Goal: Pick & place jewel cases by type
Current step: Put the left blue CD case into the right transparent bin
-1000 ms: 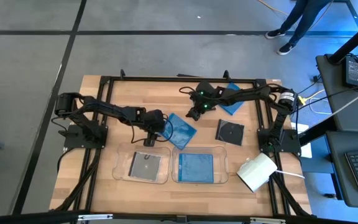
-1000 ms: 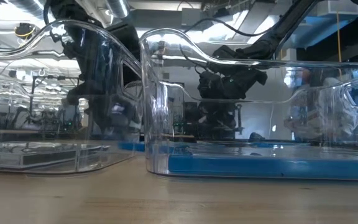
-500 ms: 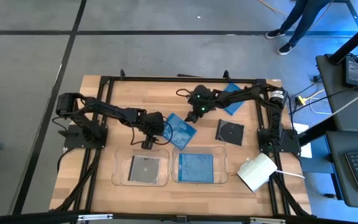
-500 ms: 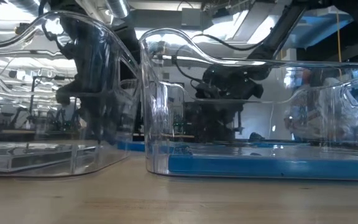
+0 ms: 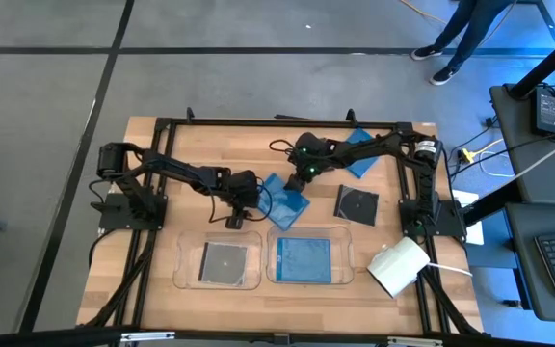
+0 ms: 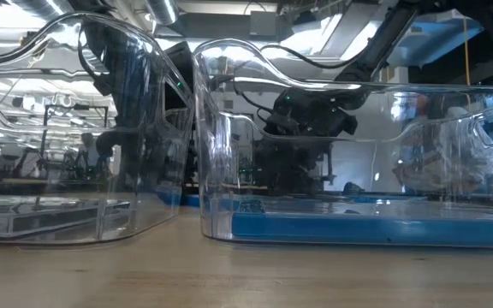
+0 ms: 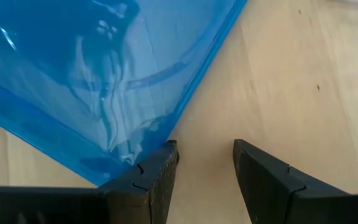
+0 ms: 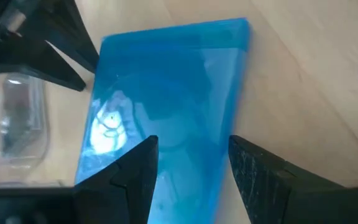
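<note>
Two clear, rounded-corner trays are sitting at lower centre: the left tray (image 5: 183, 275) is holding a dark case (image 5: 224, 261) showing a disc, the right tray (image 5: 345, 273) a flat translucent blue case (image 5: 303, 257). At centre, a glossy blue square case (image 5: 284, 200) is lying on the wood-grain table (image 5: 171, 145), between the left gripper (image 5: 234, 214) and right gripper (image 5: 303, 177), both standing open, empty.

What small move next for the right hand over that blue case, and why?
Probably lower the right hand and close on the blue jewel case: its fingers are open, straddling the case's near edge, and the blue tray awaits.
</note>
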Controlling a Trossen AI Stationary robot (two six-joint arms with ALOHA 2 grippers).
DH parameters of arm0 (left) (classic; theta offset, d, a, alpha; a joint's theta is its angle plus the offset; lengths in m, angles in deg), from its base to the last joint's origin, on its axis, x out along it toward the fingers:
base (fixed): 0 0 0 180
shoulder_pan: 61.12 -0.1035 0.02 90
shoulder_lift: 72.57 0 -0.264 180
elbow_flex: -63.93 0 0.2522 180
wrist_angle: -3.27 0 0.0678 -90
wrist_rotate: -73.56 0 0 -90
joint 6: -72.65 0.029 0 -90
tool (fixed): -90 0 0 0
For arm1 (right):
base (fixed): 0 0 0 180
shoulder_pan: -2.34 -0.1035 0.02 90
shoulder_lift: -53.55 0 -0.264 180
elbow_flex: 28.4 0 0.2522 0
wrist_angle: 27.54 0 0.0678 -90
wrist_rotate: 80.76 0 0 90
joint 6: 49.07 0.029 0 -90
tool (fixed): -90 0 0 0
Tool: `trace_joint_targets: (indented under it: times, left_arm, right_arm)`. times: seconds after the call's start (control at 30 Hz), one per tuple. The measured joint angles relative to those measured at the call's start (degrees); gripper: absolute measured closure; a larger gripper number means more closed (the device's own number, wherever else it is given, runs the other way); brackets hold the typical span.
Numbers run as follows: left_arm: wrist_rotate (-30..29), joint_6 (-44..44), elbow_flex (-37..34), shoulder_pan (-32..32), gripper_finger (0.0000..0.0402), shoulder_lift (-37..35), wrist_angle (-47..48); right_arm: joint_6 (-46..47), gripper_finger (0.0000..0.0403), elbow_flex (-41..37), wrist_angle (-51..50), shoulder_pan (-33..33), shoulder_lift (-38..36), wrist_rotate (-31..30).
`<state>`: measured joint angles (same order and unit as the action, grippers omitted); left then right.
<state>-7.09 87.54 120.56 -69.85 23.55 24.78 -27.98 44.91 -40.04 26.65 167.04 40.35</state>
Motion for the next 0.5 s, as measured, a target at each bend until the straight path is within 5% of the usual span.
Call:
trace_joint_targets:
  times: [0.5]
  left_arm:
    - [-0.8, 2.3, -0.3, 0.0, 0.0247, 0.4, -7.7]
  right_arm:
    - [-2.8, 0.0204, 0.0, -4.5, 0.0, -0.1, 2.4]
